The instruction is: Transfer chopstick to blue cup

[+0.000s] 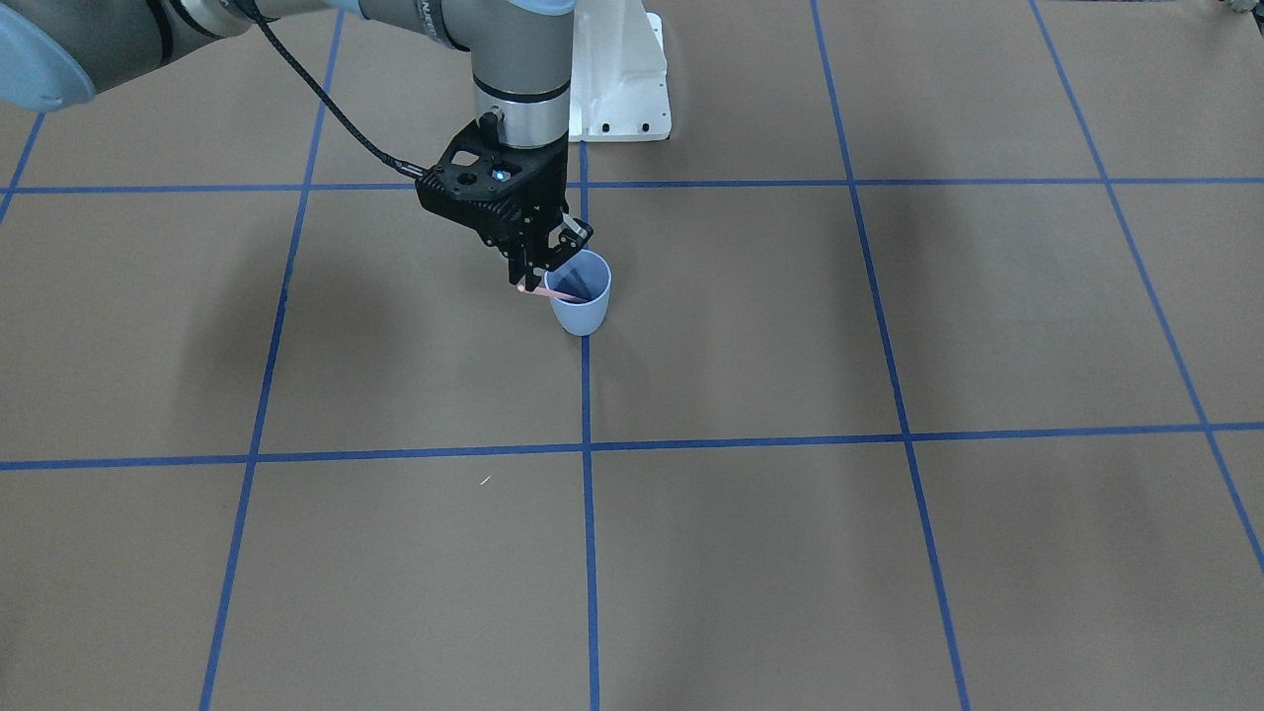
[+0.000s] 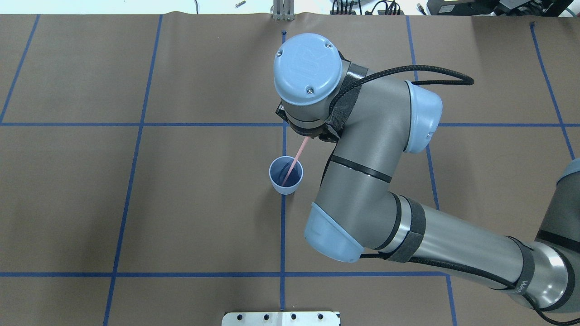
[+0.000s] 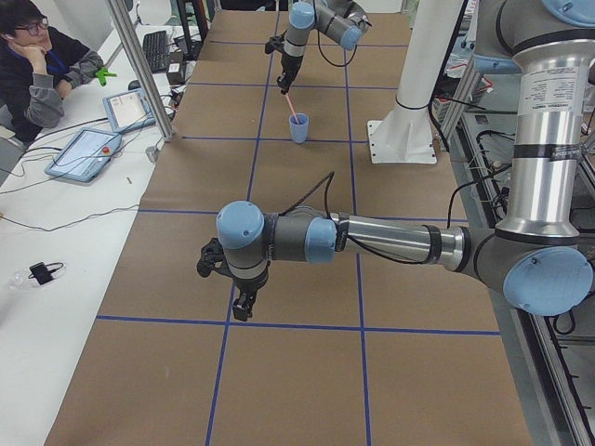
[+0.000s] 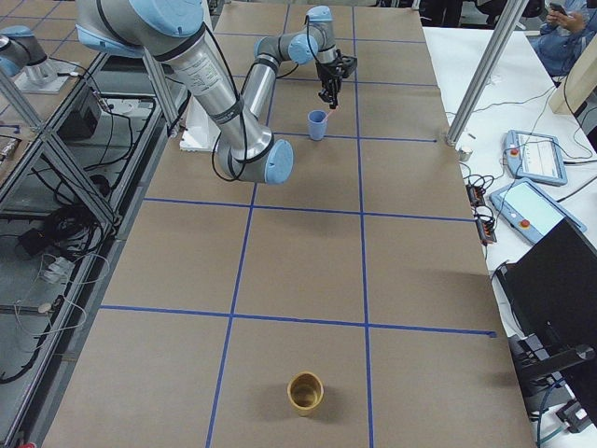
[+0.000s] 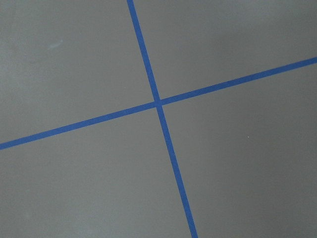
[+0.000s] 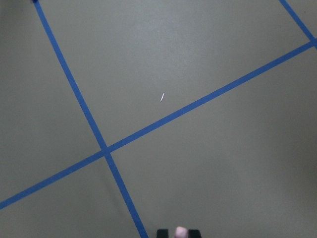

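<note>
Over the table (image 1: 790, 553), the left gripper (image 3: 244, 307) is hung well apart from the cup (image 1: 583, 316); its state cannot be told; the right gripper (image 1: 530, 281) is clamped on the chopstick (image 2: 297, 159), which is slanted, lower end inside the upright cup.

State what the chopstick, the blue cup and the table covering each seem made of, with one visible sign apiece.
The chopstick: plastic or painted wood, hard to tell; even pale pink, smooth. The blue cup: likely plastic; uniform light blue, thin rim, matte. The table covering: seemingly brown paper; flat, matte sheet.
</note>
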You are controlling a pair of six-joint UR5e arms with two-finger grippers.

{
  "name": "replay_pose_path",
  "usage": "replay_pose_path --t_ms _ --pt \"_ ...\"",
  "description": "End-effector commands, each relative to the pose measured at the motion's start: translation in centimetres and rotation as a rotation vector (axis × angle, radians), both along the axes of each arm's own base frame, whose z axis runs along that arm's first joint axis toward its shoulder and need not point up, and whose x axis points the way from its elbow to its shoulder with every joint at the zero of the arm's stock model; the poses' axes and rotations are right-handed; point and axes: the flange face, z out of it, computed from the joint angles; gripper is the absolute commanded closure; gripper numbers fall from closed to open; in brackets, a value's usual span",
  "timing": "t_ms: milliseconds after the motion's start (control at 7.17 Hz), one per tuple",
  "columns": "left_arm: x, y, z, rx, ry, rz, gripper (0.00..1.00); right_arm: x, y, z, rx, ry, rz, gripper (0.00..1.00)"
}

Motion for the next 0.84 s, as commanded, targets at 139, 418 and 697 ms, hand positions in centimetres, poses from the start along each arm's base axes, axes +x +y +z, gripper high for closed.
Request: replay_pose_path --t_ms 139,418,697 --pt "0.0 0.0 0.0 0.000 0.000 0.000 0.01 2.6 -0.7 -2.0 0.043 -0.036 0.006 0.00" --pt "0.0 0.0 0.0 0.000 0.000 0.000 0.01 8.1 -4.3 -2.4 0.082 -0.058 -0.051 0.00" --pt "0.0 0.1 0.2 -0.025 0.001 -0.010 0.01 15.5 -9.7 2.9 0.146 -0.002 -0.195 0.00"
